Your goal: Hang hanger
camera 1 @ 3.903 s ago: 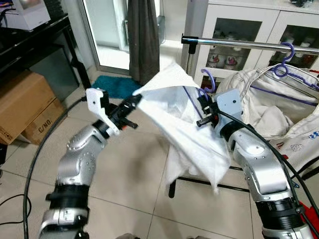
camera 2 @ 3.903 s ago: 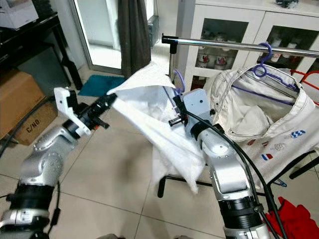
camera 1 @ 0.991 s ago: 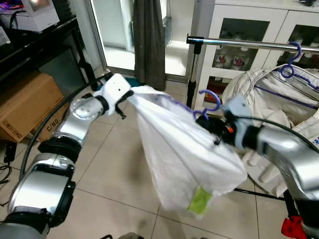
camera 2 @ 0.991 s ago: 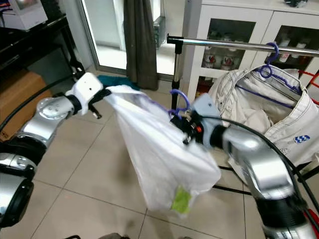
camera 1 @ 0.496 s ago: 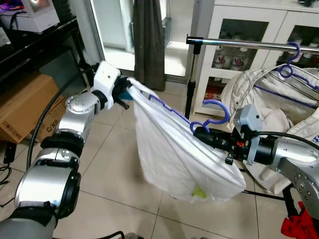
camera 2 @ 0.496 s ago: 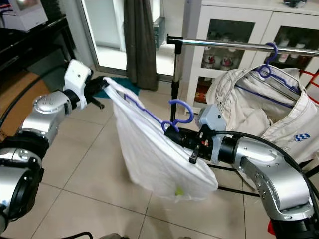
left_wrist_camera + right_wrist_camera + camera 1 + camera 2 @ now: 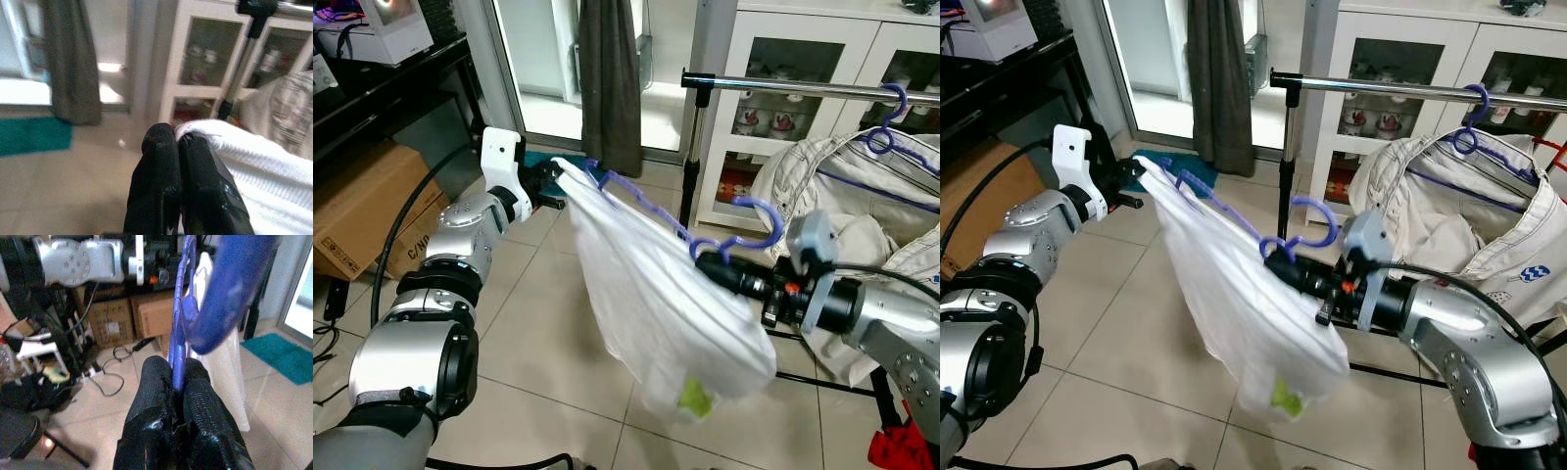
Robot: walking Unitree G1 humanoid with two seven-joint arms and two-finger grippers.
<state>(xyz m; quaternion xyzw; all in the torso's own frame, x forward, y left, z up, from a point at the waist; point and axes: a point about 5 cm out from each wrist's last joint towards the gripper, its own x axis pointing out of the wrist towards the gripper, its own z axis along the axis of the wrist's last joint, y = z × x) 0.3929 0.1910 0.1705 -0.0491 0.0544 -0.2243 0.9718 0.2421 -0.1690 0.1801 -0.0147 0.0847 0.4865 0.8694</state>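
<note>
We count two purple hangers, one rail (image 7: 803, 88). Our hanger (image 7: 729, 235), white garment (image 7: 656, 304) draped, sits below rail; right gripper (image 7: 705, 262) pinches its neck, left gripper (image 7: 551, 183) pinches garment corner.

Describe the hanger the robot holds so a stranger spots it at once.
Start at the steel clothes rail before the white cabinet. Lower, between both grippers, a purple hanger carries a white garment. Unlike the purple hanger on the rail, its hook is free.
</note>
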